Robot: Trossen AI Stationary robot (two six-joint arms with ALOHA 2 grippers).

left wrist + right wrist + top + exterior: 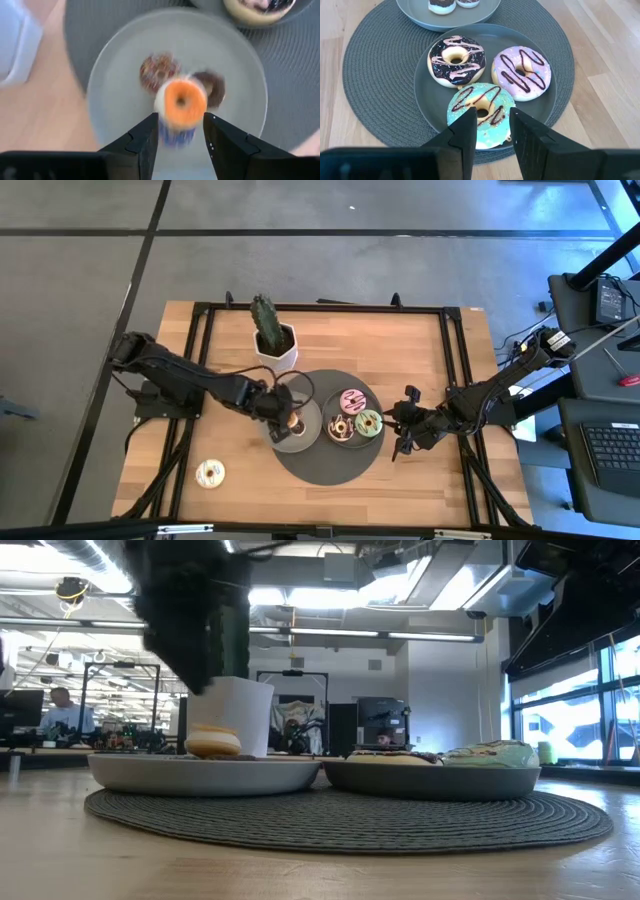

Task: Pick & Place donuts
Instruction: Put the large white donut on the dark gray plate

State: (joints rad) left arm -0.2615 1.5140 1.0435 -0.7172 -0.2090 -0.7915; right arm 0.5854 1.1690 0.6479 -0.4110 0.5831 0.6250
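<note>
Three big donuts (485, 85) on right plate (425, 95); right gripper (490, 127) open, empty, above green one. Left gripper (180, 132) open over orange donut (184, 102), left plate (115, 85).

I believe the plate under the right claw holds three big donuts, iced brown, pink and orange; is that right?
Not quite: the third donut is green, not orange. The right wrist view shows the plate under the right claw holding a brown donut, a pink donut and the green one.

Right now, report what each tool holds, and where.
Nothing: left tool open above the orange donut on its plate; right tool open, empty.
</note>
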